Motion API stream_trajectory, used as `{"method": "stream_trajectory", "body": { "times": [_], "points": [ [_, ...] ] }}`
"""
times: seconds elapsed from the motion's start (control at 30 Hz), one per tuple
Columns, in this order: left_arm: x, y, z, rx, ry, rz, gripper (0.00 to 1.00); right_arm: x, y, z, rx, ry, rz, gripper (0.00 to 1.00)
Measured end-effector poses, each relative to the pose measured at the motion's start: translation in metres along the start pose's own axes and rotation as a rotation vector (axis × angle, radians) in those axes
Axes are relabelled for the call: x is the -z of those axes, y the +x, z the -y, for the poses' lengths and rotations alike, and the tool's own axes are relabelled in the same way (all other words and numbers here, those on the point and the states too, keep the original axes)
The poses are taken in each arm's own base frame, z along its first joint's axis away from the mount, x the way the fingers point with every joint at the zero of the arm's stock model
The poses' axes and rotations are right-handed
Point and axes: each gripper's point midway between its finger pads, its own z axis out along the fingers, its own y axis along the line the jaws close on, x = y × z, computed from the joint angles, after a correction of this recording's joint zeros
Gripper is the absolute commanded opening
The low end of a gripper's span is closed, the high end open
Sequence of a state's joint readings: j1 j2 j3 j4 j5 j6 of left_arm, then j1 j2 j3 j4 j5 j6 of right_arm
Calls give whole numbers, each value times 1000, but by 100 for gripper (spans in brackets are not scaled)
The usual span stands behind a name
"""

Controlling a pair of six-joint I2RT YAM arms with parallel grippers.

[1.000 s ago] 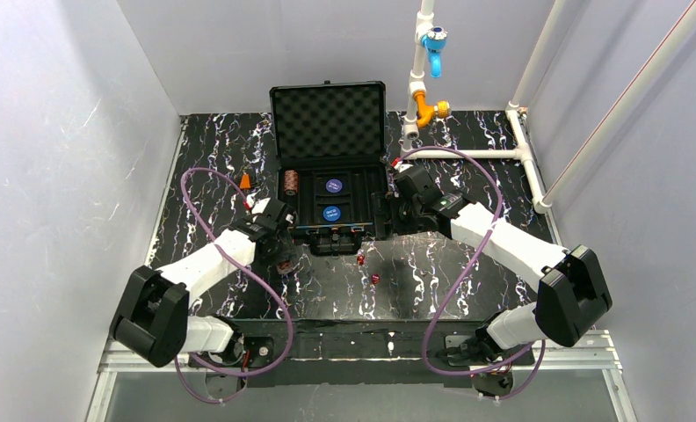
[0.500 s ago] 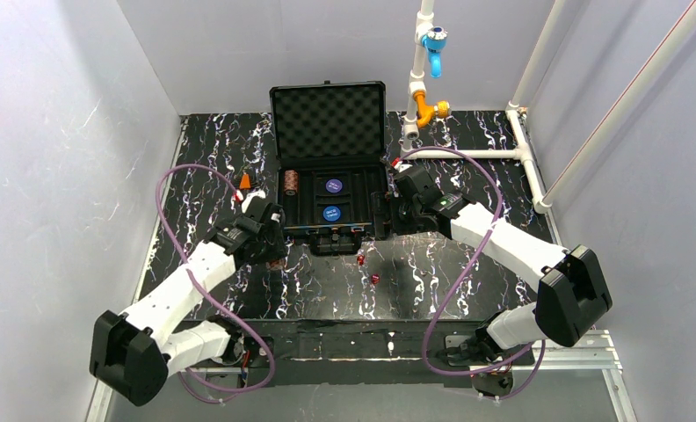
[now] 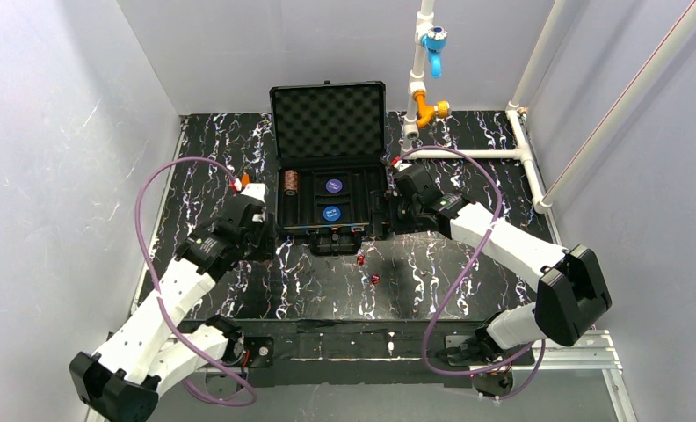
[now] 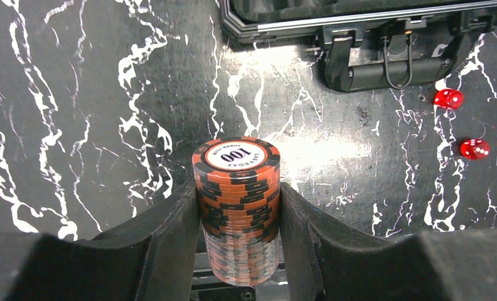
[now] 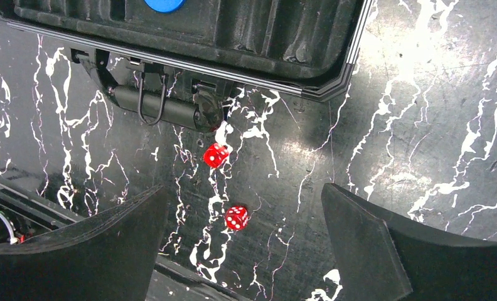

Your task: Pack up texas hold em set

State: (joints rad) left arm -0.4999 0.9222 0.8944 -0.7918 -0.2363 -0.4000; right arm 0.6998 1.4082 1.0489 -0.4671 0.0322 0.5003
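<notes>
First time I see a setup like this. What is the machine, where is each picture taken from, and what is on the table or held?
Two white robot arms are bolted at the near edge of a black marbled table. The wide picture looks down from above and behind them. The other two come from a camera on each wrist, so the dark shapes at the bottom are that arm's own jaws. The left arm has its jaws shut on a stack of orange-and-black poker chips, top chip marked 100. The right arm has its jaws open and empty; its camera shows two red dice on the table in front of the open black briefcase. In its tray lie another chip stack and two blue discs.
</notes>
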Motion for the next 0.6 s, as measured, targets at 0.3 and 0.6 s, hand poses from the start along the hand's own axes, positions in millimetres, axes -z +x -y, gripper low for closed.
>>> {"method": "stream_trajectory", "body": {
  "times": [0.3, 0.6],
  "points": [
    [13, -35, 10, -127, 50, 70, 0, -4, 1, -3, -19, -11, -7, 100],
    [-18, -66, 30, -209, 72, 22, 0, -6, 1, -3, -20, -11, -5, 100]
  ]
}}
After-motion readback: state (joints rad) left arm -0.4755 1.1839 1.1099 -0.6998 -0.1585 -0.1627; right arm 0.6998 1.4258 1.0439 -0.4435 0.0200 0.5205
